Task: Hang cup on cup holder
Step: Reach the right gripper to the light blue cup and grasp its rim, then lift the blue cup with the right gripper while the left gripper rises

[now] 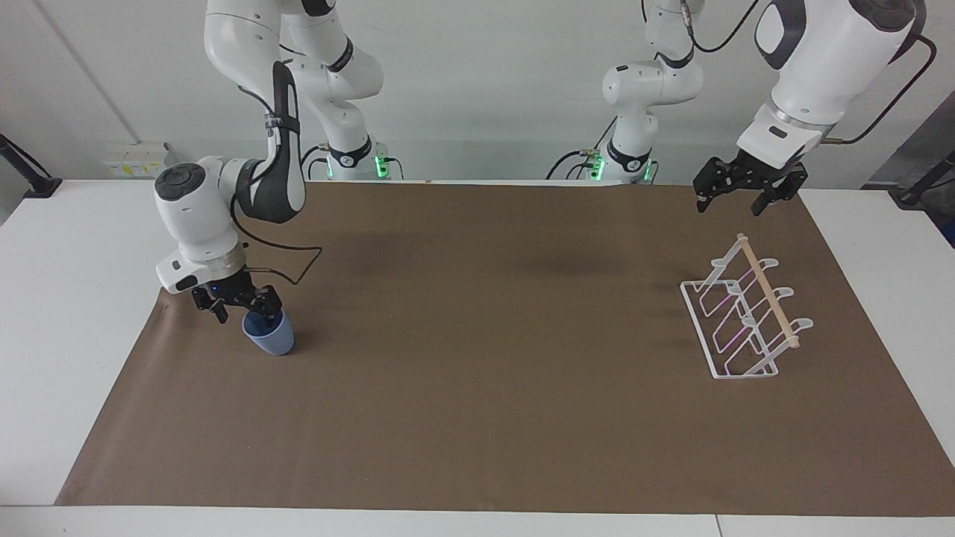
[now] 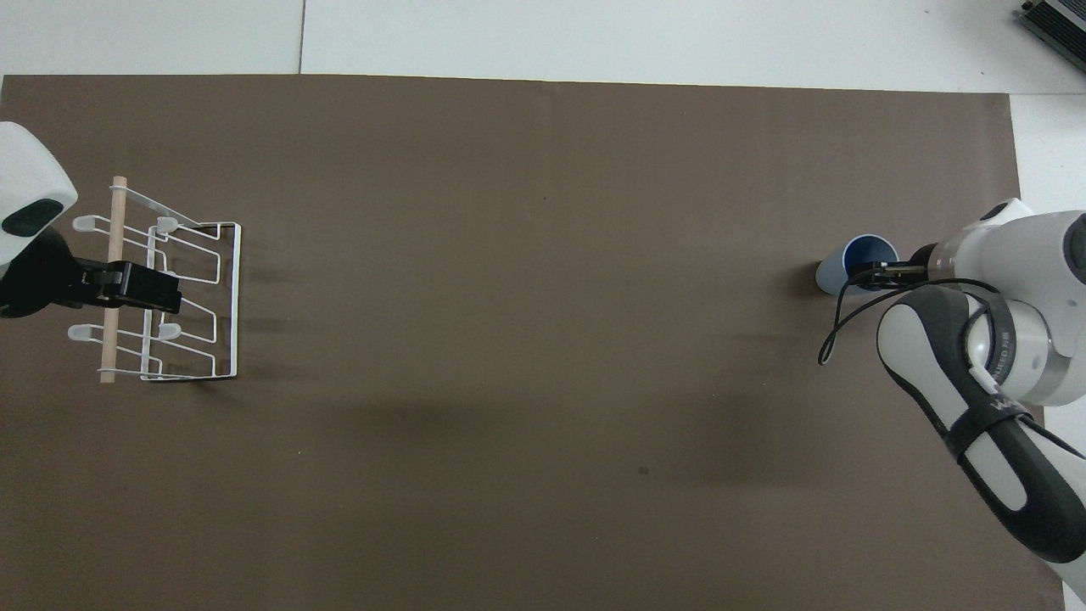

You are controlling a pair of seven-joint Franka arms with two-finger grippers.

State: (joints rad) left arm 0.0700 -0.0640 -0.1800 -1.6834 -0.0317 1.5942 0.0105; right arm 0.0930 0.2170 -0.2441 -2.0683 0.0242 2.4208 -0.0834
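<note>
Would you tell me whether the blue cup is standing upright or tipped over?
Upright: the cup stands on its narrow base on the brown mat, open mouth up, with the right gripper at its rim.

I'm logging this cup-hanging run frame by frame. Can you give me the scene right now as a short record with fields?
cup: light-blue cup upright on the brown mat, toward the right arm's end
cup holder: white wire cup holder with a wooden dowel, toward the left arm's end, nothing hanging on it
right gripper: right gripper down at the cup's rim, one finger inside the mouth
left gripper: left gripper open, waiting in the air near the cup holder
cup hung: not yet
</note>
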